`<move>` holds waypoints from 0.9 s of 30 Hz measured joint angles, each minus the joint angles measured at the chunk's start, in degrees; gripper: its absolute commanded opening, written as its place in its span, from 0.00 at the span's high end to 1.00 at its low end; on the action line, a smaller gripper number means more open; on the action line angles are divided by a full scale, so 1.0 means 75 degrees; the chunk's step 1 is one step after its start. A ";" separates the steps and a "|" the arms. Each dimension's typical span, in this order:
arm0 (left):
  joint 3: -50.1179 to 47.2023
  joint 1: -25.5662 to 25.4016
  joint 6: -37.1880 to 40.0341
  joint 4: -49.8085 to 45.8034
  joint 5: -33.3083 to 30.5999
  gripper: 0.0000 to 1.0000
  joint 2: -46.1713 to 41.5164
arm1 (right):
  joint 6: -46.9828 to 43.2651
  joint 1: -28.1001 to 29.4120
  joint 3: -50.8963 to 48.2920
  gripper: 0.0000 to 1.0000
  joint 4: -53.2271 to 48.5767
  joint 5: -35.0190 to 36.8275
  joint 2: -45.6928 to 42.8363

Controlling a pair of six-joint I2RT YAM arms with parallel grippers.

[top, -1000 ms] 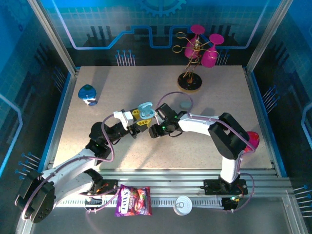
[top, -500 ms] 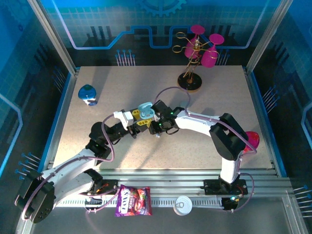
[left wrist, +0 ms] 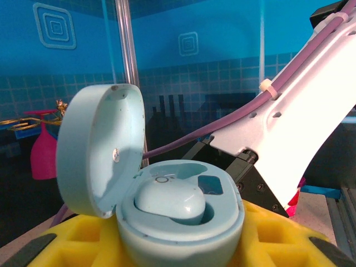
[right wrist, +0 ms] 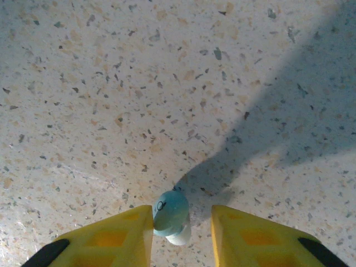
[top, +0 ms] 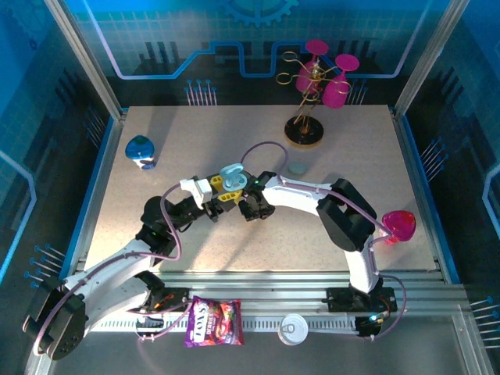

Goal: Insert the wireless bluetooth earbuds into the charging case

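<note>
- Two grippers meet at frame centre in the top view. The left gripper [top: 226,189] is clamped on the open case [top: 233,176], presenting it as a steady target. The right gripper [top: 251,208] points down at the table [top: 351,141] just right of it.
- Left wrist view: the case [left wrist: 183,228] sits low centre between the yellow fingers [left wrist: 278,245]. Its lid [left wrist: 94,150] is swung up at left, so the wells are exposed. A seated earbud [left wrist: 167,200] fills the near well. The far well [left wrist: 210,184] is empty and is judged to be the slot awaiting its mate.
- Right wrist view: a loose earbud [right wrist: 169,214] lies on the table at lower centre, between the yellow fingers [right wrist: 117,236]. The jaws are part open and straddle it. The left finger touches it and a gap shows at right. Nothing is gripped yet.
</note>
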 measured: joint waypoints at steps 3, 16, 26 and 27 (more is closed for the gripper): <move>0.0000 0.0000 0.0000 0.0000 0.0000 0.71 0.0000 | 0.0000 0.0017 0.0184 0.70 -0.0169 0.0102 0.0082; 0.0000 0.0000 0.0000 0.0000 0.0000 0.71 0.0000 | 0.0003 0.0358 0.1037 0.73 -0.0912 0.0595 0.0653; 0.0000 0.0000 0.0000 0.0003 0.0003 0.71 -0.0006 | -0.0003 0.0420 0.1463 0.75 -0.1413 0.0915 0.0959; 0.0000 0.0000 0.0000 0.0009 0.0003 0.71 -0.0006 | -0.0003 0.0420 0.1492 0.75 -0.1451 0.0944 0.0970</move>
